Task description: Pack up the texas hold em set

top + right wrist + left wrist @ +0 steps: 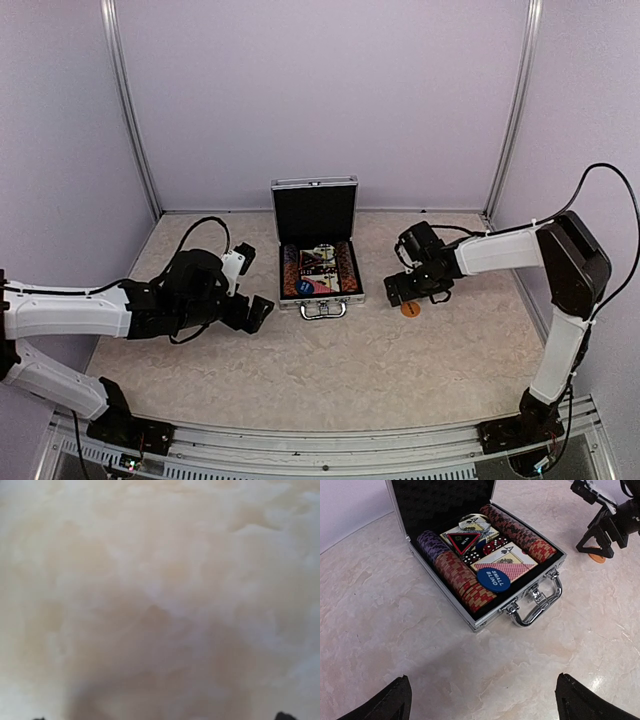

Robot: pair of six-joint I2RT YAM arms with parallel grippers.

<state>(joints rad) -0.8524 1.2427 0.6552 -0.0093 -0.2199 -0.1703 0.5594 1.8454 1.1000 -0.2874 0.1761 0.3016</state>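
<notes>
The silver aluminium case [316, 291] stands open in the middle of the table, with its black-lined lid [315, 211] upright and its metal handle [323, 311] facing me. In the left wrist view the case [447, 592] holds rows of red chips [466, 580], card decks [511, 559], a red triangle [463, 540] and a blue "small blind" button [494, 578]. One orange chip [410, 310] lies on the table right of the case. My right gripper [404, 296] is open, low over the table just above this chip. My left gripper [256, 312] is open and empty, left of the case.
The right wrist view shows only blurred beige table [160, 580] very close, with the fingertips [284, 716] at the bottom corners. White walls and metal posts [130, 110] enclose the table at the back and sides. In the left wrist view the orange chip [596, 557] lies under the right gripper [605, 532].
</notes>
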